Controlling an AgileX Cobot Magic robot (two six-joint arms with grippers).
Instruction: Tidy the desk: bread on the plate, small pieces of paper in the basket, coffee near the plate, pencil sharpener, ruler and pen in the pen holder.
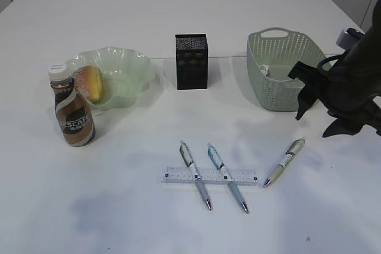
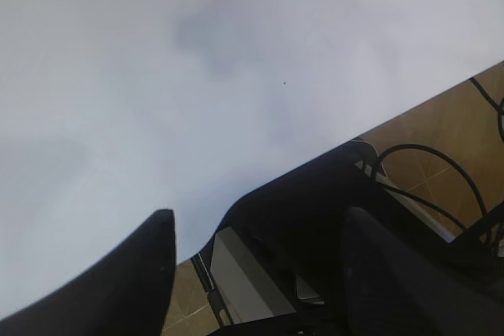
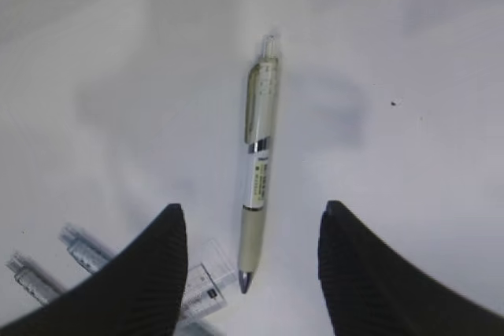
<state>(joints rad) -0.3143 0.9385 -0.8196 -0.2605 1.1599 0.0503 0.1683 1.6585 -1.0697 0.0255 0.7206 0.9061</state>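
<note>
Status, judged from how things lie now:

Done, or looks done:
- Bread sits in the green plate.
- Coffee bottle stands upright just beside the plate, at its front-left edge. Counts as "near".
- Something small and white lies inside the basket near its left wall. Likely paper, too small to confirm. No loose paper visible on the bench.

Left:
- Three pens are not yet in the pen holder. Two of them, the left pen and the middle pen, lie across the ruler at front centre. The beige pen lies apart to the right, tip toward the ruler's right end.
- The ruler is flat on the bench under those two pens, well apart from the holder.
- Pencil sharpener: not visible anywhere. Can't tell if it is in the holder or out of frame.

Arms:
- Right gripper hovers over the beige pen, jaws apart with the pen's lower barrel between them, nothing held. That pen looks like the step in hand.
- Left gripper is back at the near bench edge, jaws apart and empty, over bare surface.

Roughly half done; all the holder items I can see remain.
</note>
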